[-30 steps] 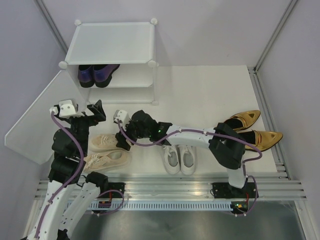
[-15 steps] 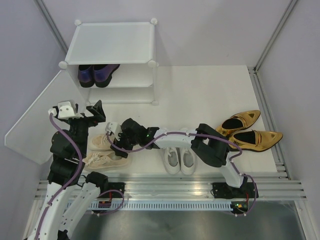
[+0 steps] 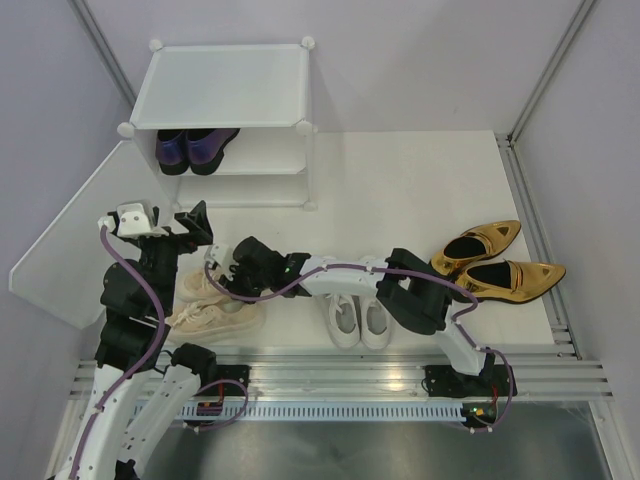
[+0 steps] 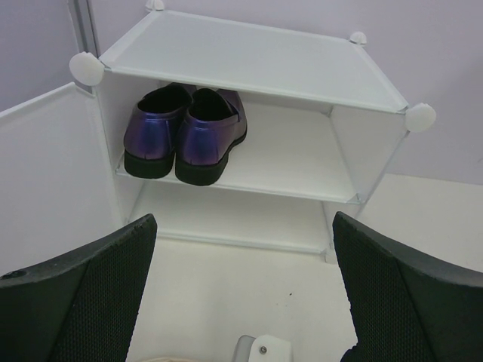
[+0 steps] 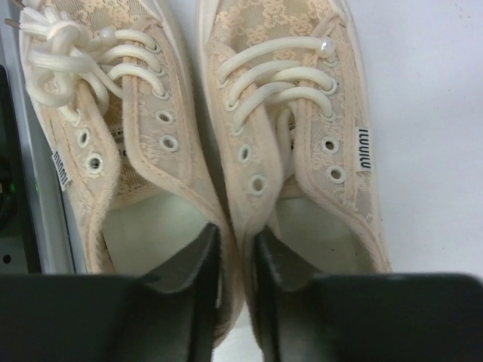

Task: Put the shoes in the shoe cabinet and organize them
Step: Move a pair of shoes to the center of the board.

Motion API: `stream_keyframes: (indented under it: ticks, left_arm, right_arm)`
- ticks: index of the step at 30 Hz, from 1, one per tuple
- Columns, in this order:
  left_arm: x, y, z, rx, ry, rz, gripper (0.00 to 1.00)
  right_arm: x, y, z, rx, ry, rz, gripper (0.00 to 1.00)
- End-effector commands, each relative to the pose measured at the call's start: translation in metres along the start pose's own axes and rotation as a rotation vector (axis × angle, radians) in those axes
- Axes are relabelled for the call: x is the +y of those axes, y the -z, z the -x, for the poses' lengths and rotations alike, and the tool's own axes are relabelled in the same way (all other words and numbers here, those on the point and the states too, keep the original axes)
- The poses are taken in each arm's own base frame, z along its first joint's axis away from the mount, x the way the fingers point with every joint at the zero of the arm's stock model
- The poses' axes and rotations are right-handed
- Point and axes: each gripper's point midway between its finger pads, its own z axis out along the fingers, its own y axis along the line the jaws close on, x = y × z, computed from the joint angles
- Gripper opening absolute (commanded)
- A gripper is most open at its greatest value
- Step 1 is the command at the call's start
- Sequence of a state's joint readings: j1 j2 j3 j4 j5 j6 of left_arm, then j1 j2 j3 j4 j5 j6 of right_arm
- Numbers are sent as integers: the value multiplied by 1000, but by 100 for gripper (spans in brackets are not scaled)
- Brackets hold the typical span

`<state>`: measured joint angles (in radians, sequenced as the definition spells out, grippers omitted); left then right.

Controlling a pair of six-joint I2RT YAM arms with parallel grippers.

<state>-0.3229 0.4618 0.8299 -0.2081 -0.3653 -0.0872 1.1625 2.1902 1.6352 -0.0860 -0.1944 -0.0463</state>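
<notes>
Right gripper [image 5: 236, 241] is down on the beige sneakers [image 5: 279, 151], one finger inside each shoe's opening, and the jaws are clamped together on the two inner collar walls pressed side by side between them. From above, the right arm stretches across the table [image 3: 400, 190] to the left, with the right gripper [image 3: 222, 272] at the heel end of the beige sneakers [image 3: 210, 318], which lie near the front left, close to the left arm. The left gripper [image 4: 243, 226] hangs released, fingers spread wide and holding nothing, looking straight into the shoe cabinet [image 4: 249, 64]. In there, the purple loafers [image 4: 189, 128] sit as a pair on the inner shelf [image 4: 294, 162], tucked to the left side, heels toward the camera. The door panel [image 3: 75, 240] is swung wide open at the left of the shoe cabinet [image 3: 220, 85]. The white sneakers [image 3: 358, 318] stand side by side at the front middle, and the gold heels [image 3: 500, 258] lie over on the right, well apart from the cabinet.
</notes>
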Motion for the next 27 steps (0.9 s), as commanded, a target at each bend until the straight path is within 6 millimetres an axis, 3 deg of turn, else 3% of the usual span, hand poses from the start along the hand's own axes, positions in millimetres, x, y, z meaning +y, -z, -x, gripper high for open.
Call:
stream_keyframes:
  ticks: [1, 7, 11, 15, 19, 23, 27]
  left_arm:
    - [-5, 0, 5, -20, 5, -24, 100]
    - [-8, -1, 3, -12, 10, -37, 100]
    - [-9, -2, 0, -4, 11, -43, 100]
    - [-11, -3, -1, 1, 10, -52, 100]
    - [-15, -5, -5, 14, 11, -67, 100]
    - [-19, -7, -9, 30, 14, -87, 100]
    - [-22, -9, -11, 39, 11, -96, 100]
  right_arm:
    - [-15, -7, -14, 57, -31, -75, 23]
    - [-33, 11, -17, 63, -61, -177, 1]
    - [-57, 31, -26, 63, -181, -312, 1]
    - [-95, 70, -28, 23, -344, -547, 1]
    - [-129, 111, -51, 10, -480, -798, 1]
    - [-140, 136, -76, -8, -614, -908, 1]
    - [-147, 155, -85, -50, -707, -1014, 1]
